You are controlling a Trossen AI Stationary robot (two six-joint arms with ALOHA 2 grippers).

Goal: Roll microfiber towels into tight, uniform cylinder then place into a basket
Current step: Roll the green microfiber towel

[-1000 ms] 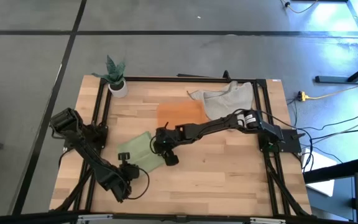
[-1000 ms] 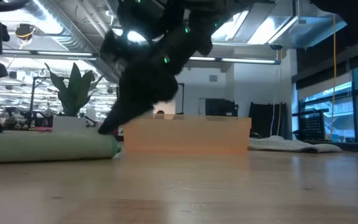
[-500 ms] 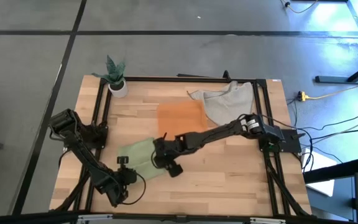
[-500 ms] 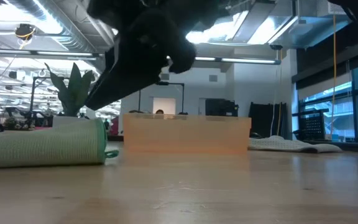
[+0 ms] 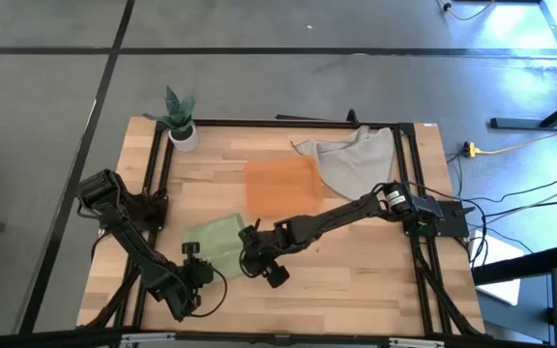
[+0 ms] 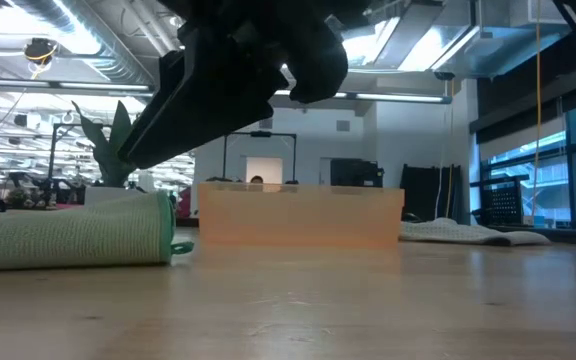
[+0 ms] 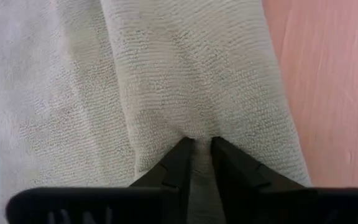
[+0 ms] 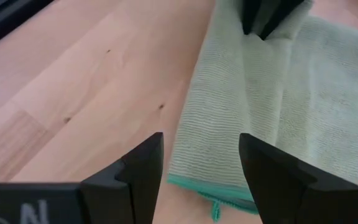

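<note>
- While my left gripper (image 7: 196, 146) stays clenched on the rolled edge of the green towel (image 5: 216, 242) at the table's near-left, I'd keep the roll tight and even.
- Right gripper (image 8: 201, 168), fingers spread, hovers at the roll's end.
- Orange basket (image 5: 280, 186) sits beyond, bare wood between.

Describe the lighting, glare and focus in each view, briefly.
High view: even light, blue glare on the floor at upper right. Low view: bright ceiling lights silhouette the arm above the green towel. Left wrist view: soft, towel weave sharp, left gripper fingers dark. Right wrist view: warm, right gripper fingers slightly blurred.
</note>
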